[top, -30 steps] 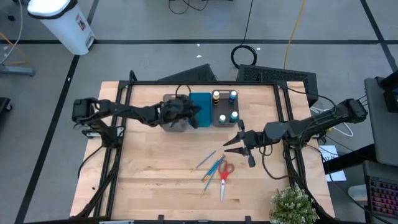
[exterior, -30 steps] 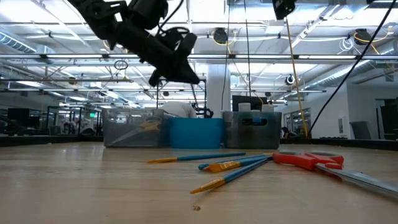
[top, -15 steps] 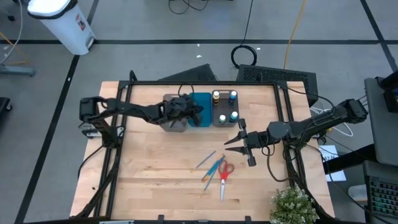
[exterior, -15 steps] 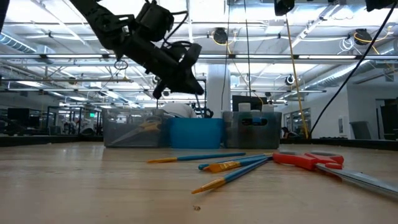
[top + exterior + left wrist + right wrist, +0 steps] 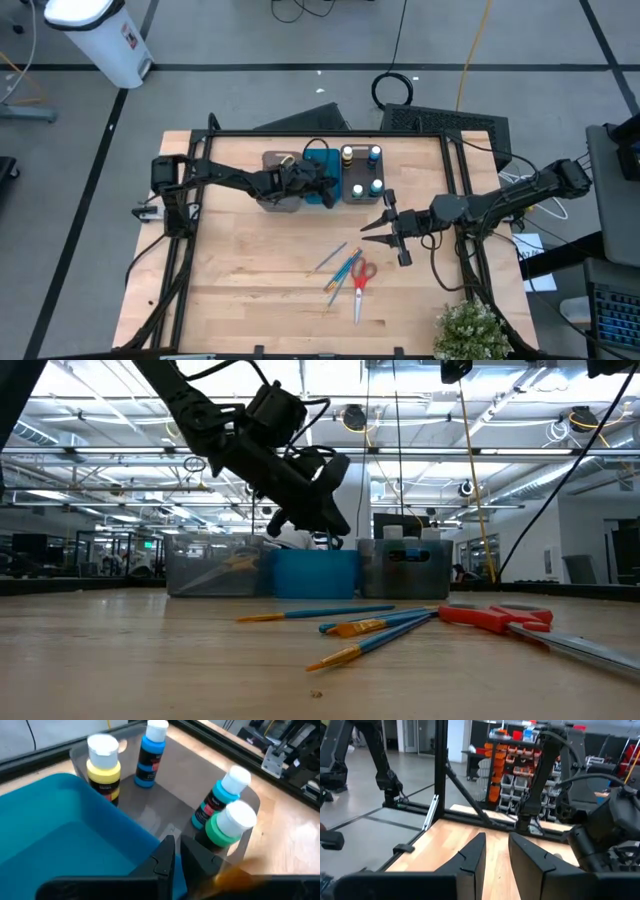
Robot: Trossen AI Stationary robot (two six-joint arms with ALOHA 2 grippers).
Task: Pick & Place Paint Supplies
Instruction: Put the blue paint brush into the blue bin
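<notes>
Pale wood makes up the worktop point(image 5: 250, 270), and at its far side we see three trays in a row: a clear grey tray point(image 5: 272, 190), a blue rectangular tray point(image 5: 322, 160) and a second clear grey tray point(image 5: 361, 172) that holds four small paint bottles with white caps. From the left wrist view we count them as a yellow bottle point(image 5: 103, 769), a dark blue bottle point(image 5: 151, 755), a light blue bottle point(image 5: 220, 796) and a green bottle point(image 5: 227, 824), all standing upright.

Our left pincer point(image 5: 325, 188) hangs over the near edge of the blue tray, just beside the bottle tray; its fingers sit nearly together with only a thin slit between them, and an orange blur at the edge of its wrist view may be something it carries (we cannot tell what, or whether it is truly gripped). Our right pincer point(image 5: 385, 228) waits above the worktop near the loose supplies, its fingers spread and holding nothing.

Still out on the worktop lie several thin blue paintbrushes with orange tips point(image 5: 342, 268) and, touching them, a pair of red-handled scissors point(image 5: 360, 283).

We judge the left arm is at a placing step. To do it well we would centre the pincer over the chosen tray, keep clear of the green bottle and the blue wall, come down low before letting go, then lift straight up so that no bottle gets tipped
</notes>
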